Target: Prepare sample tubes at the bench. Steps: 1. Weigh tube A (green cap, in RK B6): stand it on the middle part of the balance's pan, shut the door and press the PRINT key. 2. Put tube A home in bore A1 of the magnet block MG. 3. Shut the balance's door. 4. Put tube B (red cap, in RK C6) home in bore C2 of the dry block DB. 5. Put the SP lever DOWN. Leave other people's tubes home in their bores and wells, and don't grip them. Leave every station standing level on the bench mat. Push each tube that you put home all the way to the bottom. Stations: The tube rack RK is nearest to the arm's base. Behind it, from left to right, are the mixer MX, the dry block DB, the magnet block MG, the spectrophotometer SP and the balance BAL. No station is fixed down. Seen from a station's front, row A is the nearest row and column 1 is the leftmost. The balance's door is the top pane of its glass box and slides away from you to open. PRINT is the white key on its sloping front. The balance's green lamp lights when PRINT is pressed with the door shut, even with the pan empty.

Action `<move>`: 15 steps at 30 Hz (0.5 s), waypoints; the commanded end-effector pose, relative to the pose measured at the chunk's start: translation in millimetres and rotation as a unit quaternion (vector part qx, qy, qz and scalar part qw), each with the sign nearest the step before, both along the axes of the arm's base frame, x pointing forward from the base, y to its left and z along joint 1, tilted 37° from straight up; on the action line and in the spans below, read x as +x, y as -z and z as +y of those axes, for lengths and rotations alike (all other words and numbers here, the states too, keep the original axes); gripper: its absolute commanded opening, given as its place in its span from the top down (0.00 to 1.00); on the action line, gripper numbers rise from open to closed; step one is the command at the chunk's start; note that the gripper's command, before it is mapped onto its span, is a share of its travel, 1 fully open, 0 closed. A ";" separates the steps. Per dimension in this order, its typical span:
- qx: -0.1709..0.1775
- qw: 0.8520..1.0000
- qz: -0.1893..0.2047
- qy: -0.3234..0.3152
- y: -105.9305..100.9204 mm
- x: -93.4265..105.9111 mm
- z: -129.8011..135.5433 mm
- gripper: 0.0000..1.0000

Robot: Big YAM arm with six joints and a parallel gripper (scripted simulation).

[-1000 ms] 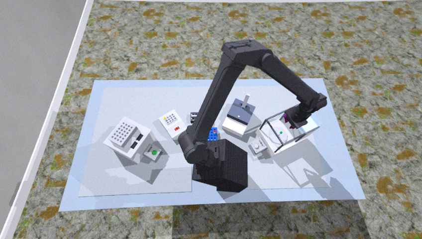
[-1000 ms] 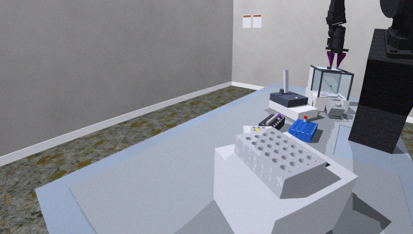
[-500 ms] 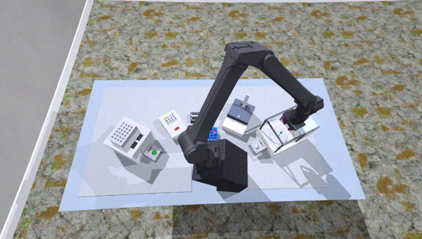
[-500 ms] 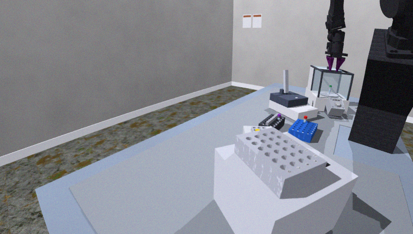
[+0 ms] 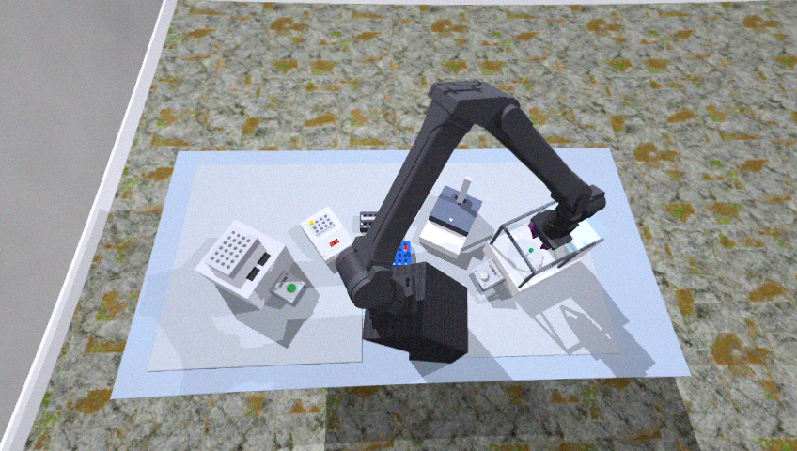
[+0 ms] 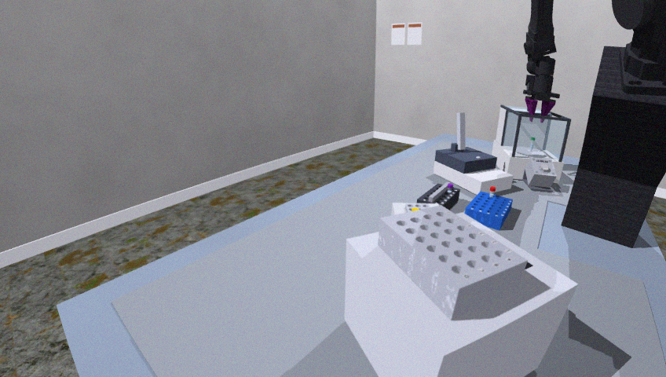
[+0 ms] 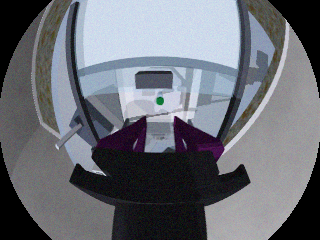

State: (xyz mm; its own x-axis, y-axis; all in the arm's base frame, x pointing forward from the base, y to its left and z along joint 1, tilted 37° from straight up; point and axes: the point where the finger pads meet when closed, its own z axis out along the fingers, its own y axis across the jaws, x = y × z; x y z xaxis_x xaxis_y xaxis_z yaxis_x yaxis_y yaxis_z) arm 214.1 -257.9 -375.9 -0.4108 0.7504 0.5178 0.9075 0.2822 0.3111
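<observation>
One green-capped tube A [image 5: 531, 250] [image 6: 532, 139] [image 7: 160, 101] is standing in the balance [image 5: 514, 287] [image 6: 514, 163] [image 7: 243, 50] toward the surface's [image 5: 139, 363] [image 6: 93, 303] right edge; the partly open, empty pincer [image 5: 538, 237] [image 6: 536, 121] [image 7: 160, 120] is hovering above. Weighing is remaining unconfirmed. Tube B [image 5: 405, 246] [image 6: 492, 189] is awaiting transfer, SP lever [image 5: 463, 190] [image 6: 460, 130] [image 7: 68, 136] standing up. Labels are staying unreadable.
</observation>
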 end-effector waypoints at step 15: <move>-0.014 1.000 -0.004 0.001 31.0 14.5 6.6 0.64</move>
State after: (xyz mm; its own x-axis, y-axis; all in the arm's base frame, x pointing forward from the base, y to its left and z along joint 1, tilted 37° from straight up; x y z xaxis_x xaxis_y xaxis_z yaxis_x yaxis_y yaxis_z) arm 216.7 -245.6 -393.3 -0.4112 0.7518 0.5155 0.9072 0.2820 0.3123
